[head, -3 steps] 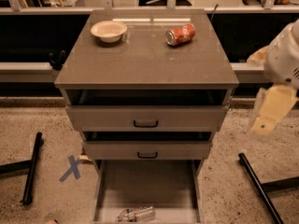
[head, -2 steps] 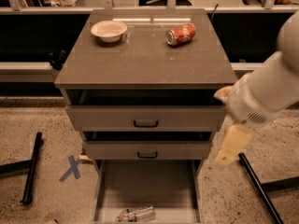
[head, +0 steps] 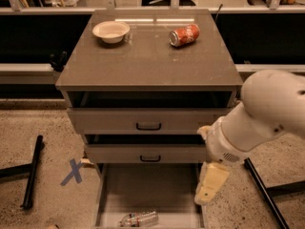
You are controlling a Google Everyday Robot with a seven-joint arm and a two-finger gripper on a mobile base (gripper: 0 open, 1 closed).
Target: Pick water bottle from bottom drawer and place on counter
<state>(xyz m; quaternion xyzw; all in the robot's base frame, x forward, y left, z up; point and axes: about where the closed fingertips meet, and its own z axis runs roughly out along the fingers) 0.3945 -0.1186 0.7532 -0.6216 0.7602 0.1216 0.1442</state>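
Gripper (head: 211, 182) lower, beside bottom drawer (head: 143, 191), front cropped

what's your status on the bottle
End effector over right side of bottom drawer, up-right of bottle. Bottle lying flat at drawer front, untouched. Nothing between them; can and bowl on counter.

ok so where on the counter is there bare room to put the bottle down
The counter is bare across its whole front half, and between the bowl and the red can. It is crowded only at those two, along the back. The tool hangs by the right edge of the bottom drawer.
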